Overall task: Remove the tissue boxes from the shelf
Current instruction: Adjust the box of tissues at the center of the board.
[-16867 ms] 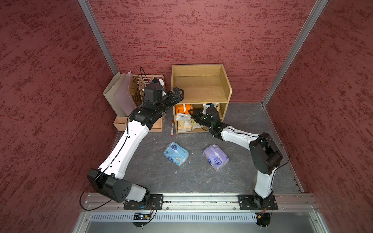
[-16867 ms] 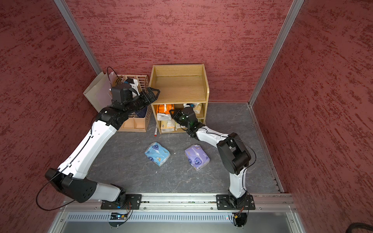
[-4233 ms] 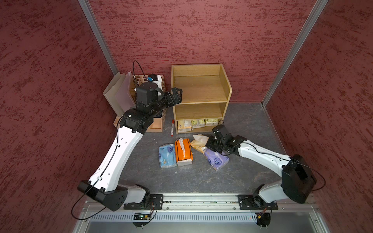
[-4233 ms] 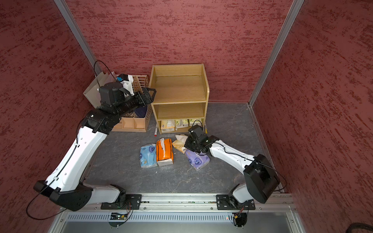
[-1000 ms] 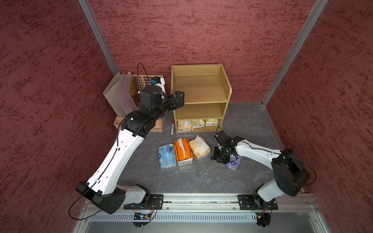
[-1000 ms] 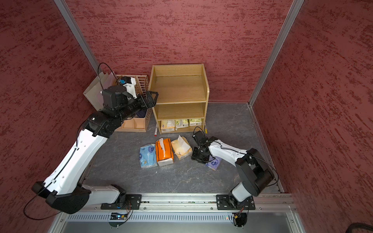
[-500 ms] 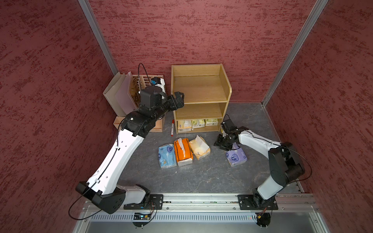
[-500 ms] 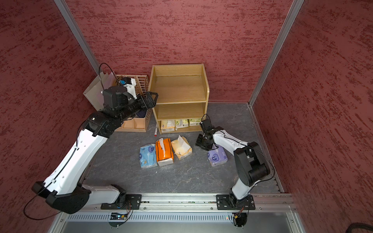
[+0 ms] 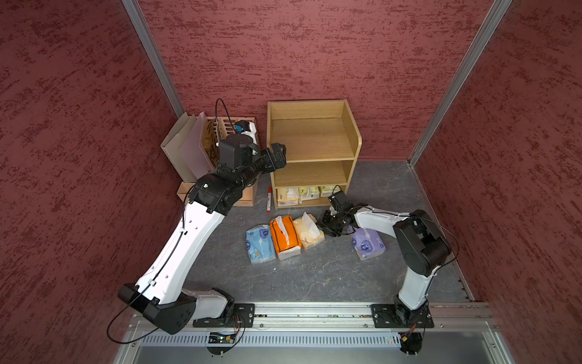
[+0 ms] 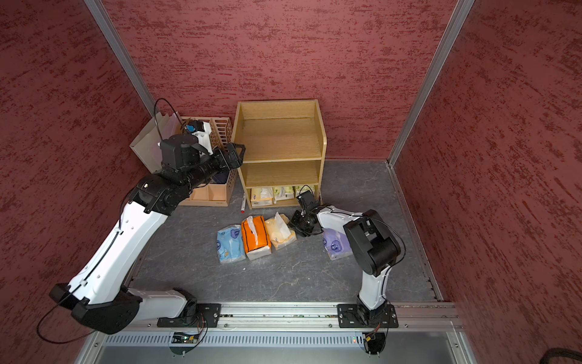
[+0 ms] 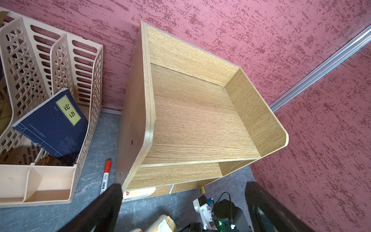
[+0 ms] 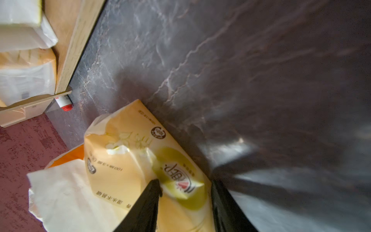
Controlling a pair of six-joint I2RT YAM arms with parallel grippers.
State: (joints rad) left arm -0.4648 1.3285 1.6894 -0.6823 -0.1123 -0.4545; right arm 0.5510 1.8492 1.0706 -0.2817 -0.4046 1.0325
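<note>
The wooden shelf (image 9: 311, 151) stands at the back wall with its upper two tiers bare. Three yellowish tissue boxes (image 9: 288, 196) sit in its bottom tier. Several more lie on the floor in front: light blue (image 9: 259, 243), orange (image 9: 285, 237), pale yellow (image 9: 310, 232) and, further right, lilac (image 9: 368, 243). My right gripper (image 9: 326, 225) is low at the right end of the pale yellow pack (image 12: 128, 160); its jaws stand apart over that end (image 12: 185, 184). My left gripper (image 9: 278, 153) hangs open, high beside the shelf's left panel (image 11: 140, 112).
A beige slotted file organizer (image 9: 220, 132) with a navy booklet (image 11: 54, 122) and grey folders (image 9: 185, 148) stands left of the shelf. A red-capped marker (image 9: 269, 200) lies between them. Red walls close in on three sides, and a metal rail (image 9: 315, 315) runs along the front.
My right gripper has left the lilac pack lying at the right and moved left to the end of the pale yellow pack. The left arm has hardly moved.
</note>
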